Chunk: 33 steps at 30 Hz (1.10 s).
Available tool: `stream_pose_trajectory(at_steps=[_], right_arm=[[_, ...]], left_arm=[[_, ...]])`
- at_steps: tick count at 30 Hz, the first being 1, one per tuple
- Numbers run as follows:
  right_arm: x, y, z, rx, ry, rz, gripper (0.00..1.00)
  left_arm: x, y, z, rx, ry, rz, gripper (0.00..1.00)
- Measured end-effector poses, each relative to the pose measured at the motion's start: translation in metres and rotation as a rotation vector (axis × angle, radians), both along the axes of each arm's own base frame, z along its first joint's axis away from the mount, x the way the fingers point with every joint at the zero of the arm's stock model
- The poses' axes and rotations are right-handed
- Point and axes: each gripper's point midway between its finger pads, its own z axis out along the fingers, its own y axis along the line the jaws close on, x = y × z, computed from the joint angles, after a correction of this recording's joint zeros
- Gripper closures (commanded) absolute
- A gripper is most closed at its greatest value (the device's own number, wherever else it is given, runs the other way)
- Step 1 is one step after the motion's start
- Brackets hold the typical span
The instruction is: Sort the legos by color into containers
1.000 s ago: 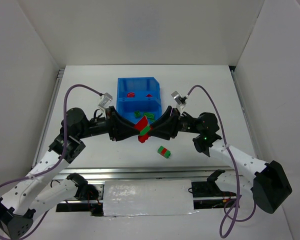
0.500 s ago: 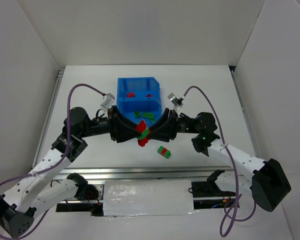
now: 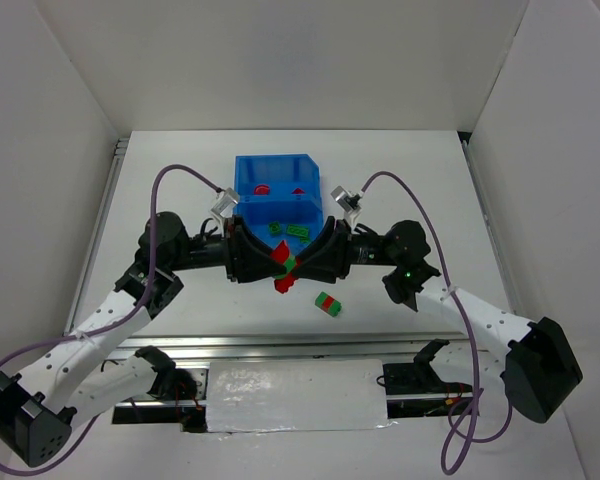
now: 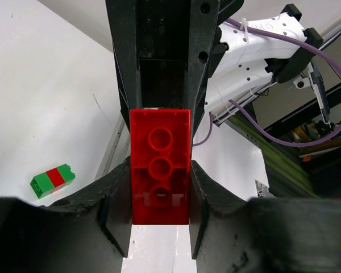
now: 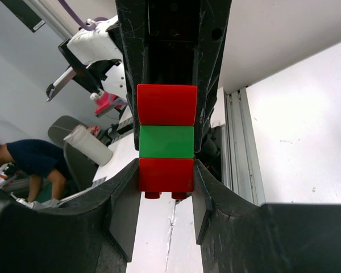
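Legos, general finding: I see one red-green-red stack (image 3: 285, 268) gripped from both sides and held off the surface (image 3: 430, 180), just in front of the bin (image 3: 242, 205).

Left arm (image 3: 110, 315): it reaches in from the left, nearly level. The left jaws are clenched on the red brick at their end of the stack. The left wrist view shows that brick pinched on both flanks, with three round sockets facing the camera.

Stack: the green brick (image 5: 166, 142) sits between the two red ones, all three in line.

Bin: it stands on the surface directly behind the stack. The far compartment holds two red pieces (image 3: 261, 188). The near compartment holds green pieces (image 3: 298, 231), but I cannot confirm how many.

Loose trio (image 3: 327, 303): one green-red-green trio lies free on the surface near the stack, to its right and closer to the arm bases.

Right arm (image 3: 480, 315): it reaches in from the right, mirroring the left. The right jaws are grasping the red brick at the opposite end of the stack, pinched on both flanks in the right wrist view. The two sets of jaws face each other.
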Motion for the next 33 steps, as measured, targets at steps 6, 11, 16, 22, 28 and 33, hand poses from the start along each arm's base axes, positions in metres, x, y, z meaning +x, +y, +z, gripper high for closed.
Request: stream_pose_trajectory(at_steps=[6,11,16,22,28,33], right_arm=[[0.001,0.001,0.000,-0.006,0.001,0.005,0.88],[0.003,0.002,0.000,-0.010,0.004,0.004,0.89],[0.006,0.006,0.000,-0.016,0.007,0.007,0.89],[0.008,0.006,-0.001,-0.031,0.006,0.005,0.89],[0.009,0.006,0.004,-0.026,-0.023,0.006,1.00],[0.003,0.003,0.006,0.009,-0.054,0.028,1.00]], left_arm=[[0.001,0.000,0.000,-0.001,-0.005,-0.001,0.58],[0.002,0.000,-0.001,-0.002,-0.003,-0.003,0.47],[0.004,-0.002,0.000,-0.008,0.000,-0.006,0.50],[0.008,-0.001,-0.004,0.002,0.008,0.006,0.91],[0.010,0.000,0.004,0.039,-0.024,0.020,1.00],[0.006,0.001,0.009,0.038,-0.019,0.033,1.00]])
